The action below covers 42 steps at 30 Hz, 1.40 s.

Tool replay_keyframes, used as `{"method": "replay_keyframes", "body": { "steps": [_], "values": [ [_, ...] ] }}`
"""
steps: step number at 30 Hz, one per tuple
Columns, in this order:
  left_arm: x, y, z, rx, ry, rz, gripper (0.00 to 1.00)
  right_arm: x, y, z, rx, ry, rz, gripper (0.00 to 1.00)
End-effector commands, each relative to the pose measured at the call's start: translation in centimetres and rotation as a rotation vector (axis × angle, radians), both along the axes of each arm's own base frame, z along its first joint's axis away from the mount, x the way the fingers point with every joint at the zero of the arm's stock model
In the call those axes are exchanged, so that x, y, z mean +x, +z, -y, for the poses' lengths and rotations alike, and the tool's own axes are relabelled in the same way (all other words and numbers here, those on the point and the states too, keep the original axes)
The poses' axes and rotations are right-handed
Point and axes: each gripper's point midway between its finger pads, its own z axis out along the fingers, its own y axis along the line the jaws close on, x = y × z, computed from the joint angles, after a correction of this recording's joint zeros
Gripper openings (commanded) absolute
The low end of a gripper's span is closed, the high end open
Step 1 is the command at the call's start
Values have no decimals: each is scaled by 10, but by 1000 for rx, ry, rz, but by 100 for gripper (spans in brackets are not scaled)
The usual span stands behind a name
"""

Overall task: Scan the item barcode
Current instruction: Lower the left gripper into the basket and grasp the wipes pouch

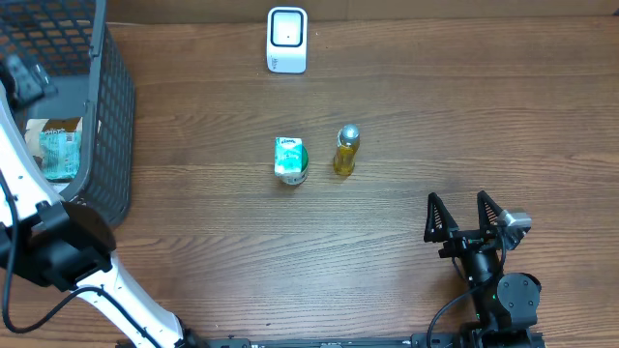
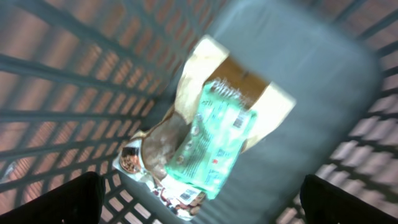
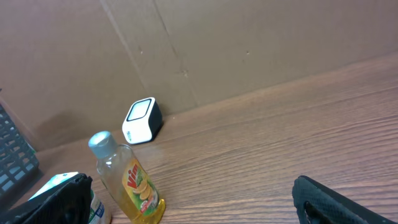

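Our left gripper (image 2: 202, 205) and right gripper (image 1: 456, 199) both have fingers wide apart. The bottle (image 1: 345, 151) stands ahead and left of the right fingers; we judge it light, stiff, slick, so pinch across its midbody

The table (image 1: 387, 222) is showing brown wood grain. The scanner (image 1: 286, 40) is showing white, the bottle (image 1: 345, 153) yellow under a silver cap (image 1: 349, 132), the carton (image 1: 290, 159) green and white, the basket (image 1: 111, 116) dark grey mesh.
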Motion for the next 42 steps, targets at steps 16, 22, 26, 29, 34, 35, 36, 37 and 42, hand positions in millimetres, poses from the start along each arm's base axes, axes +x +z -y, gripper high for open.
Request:
{"method": "replay_keyframes", "body": {
  "steps": [16, 22, 26, 29, 34, 35, 36, 37, 42],
  "values": [
    [-26, -163, -7, -42, -290, -281, 100, 0, -3, -1, -1, 4, 0, 100],
    [-24, -165, -14, -25, -278, -260, 100, 0, -3, -1, -1, 4, 0, 100],
    [-28, -168, -20, -7, -269, -276, 100, 0, -3, -1, -1, 4, 1, 100],
    [-35, -170, -27, 3, -249, -292, 100, 0, -3, -1, -1, 4, 1, 100],
    [-40, -170, -35, 2, -228, -290, 100, 0, -3, -1, -1, 4, 0, 100],
    [-42, -170, -36, 1, -224, -290, 100, 0, -3, -1, -1, 4, 0, 100],
    [-43, -171, -38, -1, -219, -291, 100, 0, -3, -1, -1, 4, 1, 100],
    [-45, -171, -40, -4, -212, -291, 100, 0, -3, -1, -1, 4, 1, 100],
    [-52, -180, -44, -32, -181, -270, 100, 0, -3, -1, -1, 4, 0, 100]
  ]
}}
